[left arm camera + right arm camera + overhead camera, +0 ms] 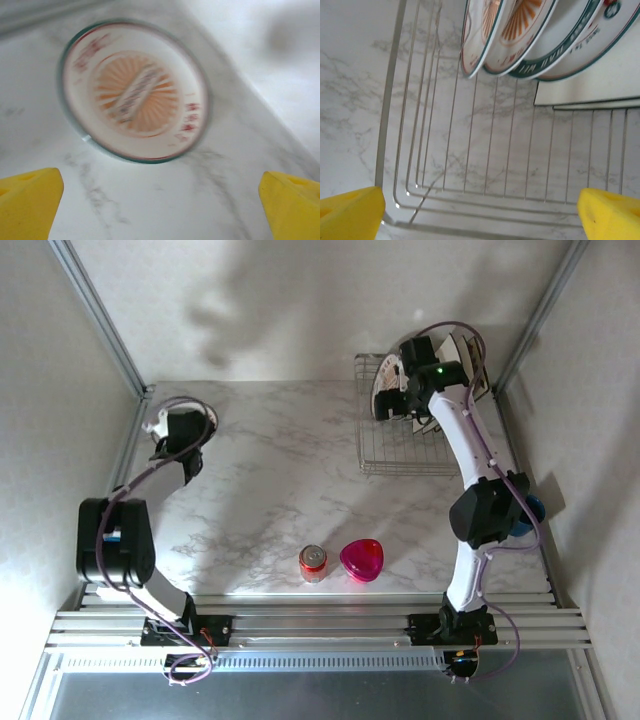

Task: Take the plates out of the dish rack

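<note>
Where my left gripper [160, 212] hangs with its yellow fingers [30, 202] spread wide and nothing between them, one round plate [135, 90] lies flat on the marble-patterned table [270, 470], at its far left corner. The plate is glossy white with a thin greenish rim, red motifs round the border and an orange sunburst in the middle, all a little blurred in my wrist view. My right gripper [480, 215] is likewise spread and empty, poised over the dish rack [470, 150], a rectangular basket of thin silver wire with rounded corners at the table's far right. At the rack's far end several round plates [520, 35] of differing patterns stand on edge, leaning together, with cream square plates [590, 85] beside them. Marble shows through the near wires. Near the front edge a red can [313, 562] stands just beside a pink heart-shaped dish [362, 559].
</note>
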